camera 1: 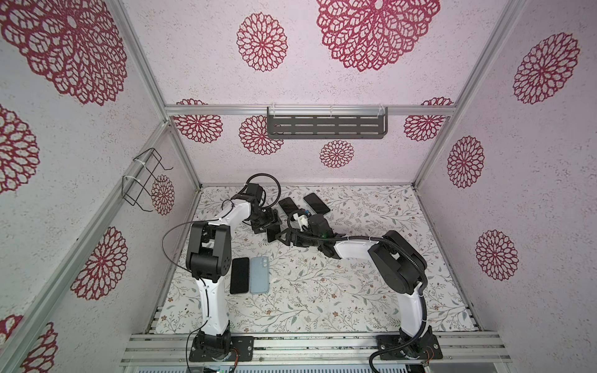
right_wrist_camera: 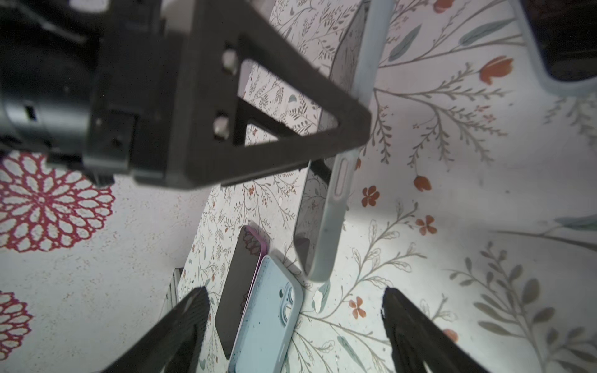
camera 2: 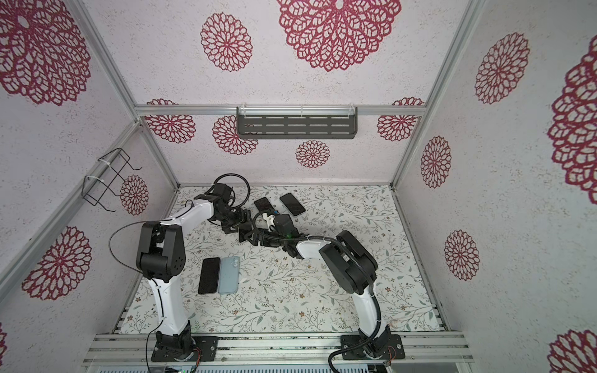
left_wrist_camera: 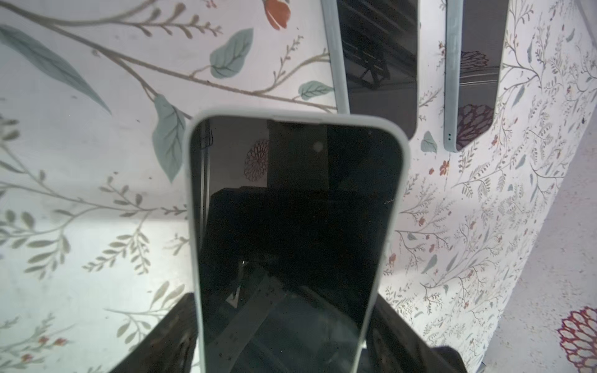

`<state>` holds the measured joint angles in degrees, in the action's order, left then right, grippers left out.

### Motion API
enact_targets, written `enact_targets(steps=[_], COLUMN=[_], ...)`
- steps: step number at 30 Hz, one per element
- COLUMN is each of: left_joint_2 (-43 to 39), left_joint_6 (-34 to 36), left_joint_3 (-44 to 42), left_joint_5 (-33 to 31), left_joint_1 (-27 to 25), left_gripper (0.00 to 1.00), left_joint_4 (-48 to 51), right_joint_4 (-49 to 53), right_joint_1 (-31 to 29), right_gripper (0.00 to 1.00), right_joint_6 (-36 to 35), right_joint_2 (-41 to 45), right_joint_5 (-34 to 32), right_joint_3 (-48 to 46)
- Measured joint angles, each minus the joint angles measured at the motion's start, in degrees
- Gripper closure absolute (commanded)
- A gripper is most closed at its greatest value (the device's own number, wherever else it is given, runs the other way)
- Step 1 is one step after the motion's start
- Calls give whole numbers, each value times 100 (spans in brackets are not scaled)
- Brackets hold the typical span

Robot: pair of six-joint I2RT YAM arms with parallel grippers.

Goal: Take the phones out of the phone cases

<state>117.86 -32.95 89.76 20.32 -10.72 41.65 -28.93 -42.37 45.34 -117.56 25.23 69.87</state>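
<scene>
Grips the phone (left_wrist_camera: 290,210), pale phone case (left_wrist_camera: 402,155) on, in the left hand (left_wrist_camera: 287,332), tilted clear of the floral worktop (camera 1: 323,290) toward the back. Holds the right hand (right_wrist_camera: 294,290) spread and empty, just short of the phone's free end. Shows a dark phone (camera 1: 239,275) and an empty pale blue phone (camera 1: 259,274) case side by side near the left arm.

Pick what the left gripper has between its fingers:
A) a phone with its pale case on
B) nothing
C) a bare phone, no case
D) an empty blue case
A: the left wrist view shows the left gripper shut on a dark-screened phone, with the rim of the pale case wrapped around its edge.
</scene>
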Motion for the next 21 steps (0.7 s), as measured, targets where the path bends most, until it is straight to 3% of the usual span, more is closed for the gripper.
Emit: enact_targets(steps=[15, 21], left_joint_2=[-297, -612], left_joint_6=[-511, -651], left_joint_3=[-542, -645], left_joint_5=[208, 313], left_joint_1=[-280, -369], left_gripper=[58, 59], left_joint_4=[-603, -874], right_joint_4=[-173, -208], right_joint_1=[76, 76], right_gripper=[39, 60], right_joint_6=[212, 271], right_joint_2=[-138, -149], right_joint_5=[-120, -166], right_joint_3=[-15, -114])
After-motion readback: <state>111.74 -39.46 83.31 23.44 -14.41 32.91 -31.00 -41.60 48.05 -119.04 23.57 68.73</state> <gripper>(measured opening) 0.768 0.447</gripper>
